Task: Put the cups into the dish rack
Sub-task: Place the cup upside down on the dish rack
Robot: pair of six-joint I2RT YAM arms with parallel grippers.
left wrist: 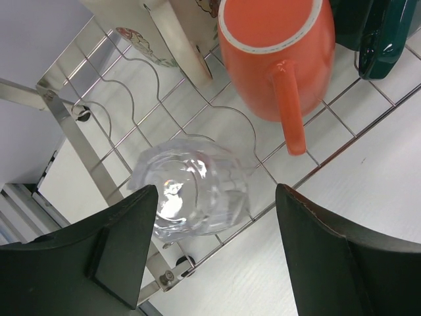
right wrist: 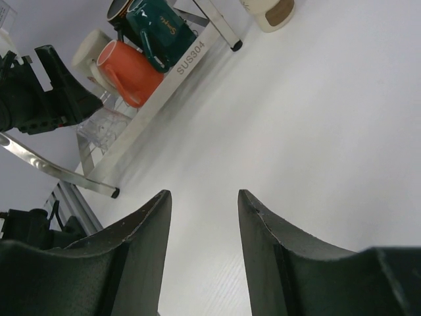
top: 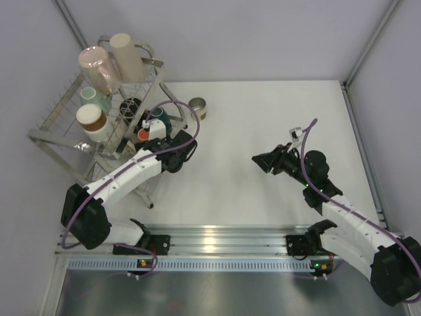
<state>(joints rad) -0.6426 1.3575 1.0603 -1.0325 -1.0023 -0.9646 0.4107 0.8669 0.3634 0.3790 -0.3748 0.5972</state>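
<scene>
The silver wire dish rack [top: 62, 128] stands at the far left. It holds a pink cup [top: 99, 69], a beige cup [top: 128, 56], a teal cup [top: 95, 99] and a brown-banded cup [top: 92, 122]. On its low tier lie an orange mug [left wrist: 273, 59], a dark teal mug [left wrist: 378, 29] and a clear glass [left wrist: 194, 187]. My left gripper [left wrist: 217, 204] is open over the tier's edge; the glass rests on the wires close to the left finger, unclamped. My right gripper [right wrist: 204, 197] is open and empty above the bare table [top: 263, 197]. One small cup [top: 197, 107] stands on the table beside the rack.
The rack's steel frame bar [right wrist: 164, 79] and its foot [right wrist: 115, 193] lie left of my right gripper. A grey wall edges the table on the right [top: 368, 131]. The arms' mounting rail [top: 223, 240] runs along the near edge.
</scene>
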